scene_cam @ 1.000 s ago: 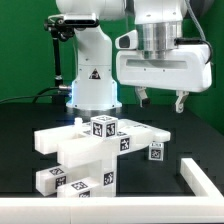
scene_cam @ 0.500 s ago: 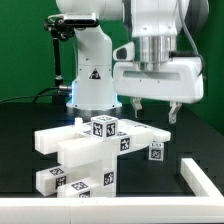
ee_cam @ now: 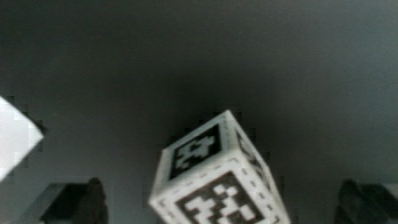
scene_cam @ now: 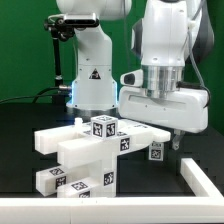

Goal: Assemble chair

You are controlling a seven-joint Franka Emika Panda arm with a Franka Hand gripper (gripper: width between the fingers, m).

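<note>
The chair's white blocky pieces [scene_cam: 88,156], marked with black-and-white tags, lie stacked in a cluster on the black table. One small tagged piece [scene_cam: 154,149] stands apart on the exterior view's right. My gripper [scene_cam: 156,138] hangs low right over this piece, and one finger [scene_cam: 177,142] shows beside it. In the wrist view the tagged white piece [ee_cam: 217,178] lies between my two dark fingers [ee_cam: 73,202], which stand wide apart and do not touch it. The gripper [ee_cam: 222,205] is open and empty.
The white L-shaped border rail [scene_cam: 206,184] runs along the front at the exterior view's right. The arm's white base [scene_cam: 92,78] stands behind the pieces. Another white edge [ee_cam: 15,135] shows at the side of the wrist view.
The gripper has come down from well above the pieces to just over the tagged piece on the exterior view's right. It stays open. The pieces have not moved.
</note>
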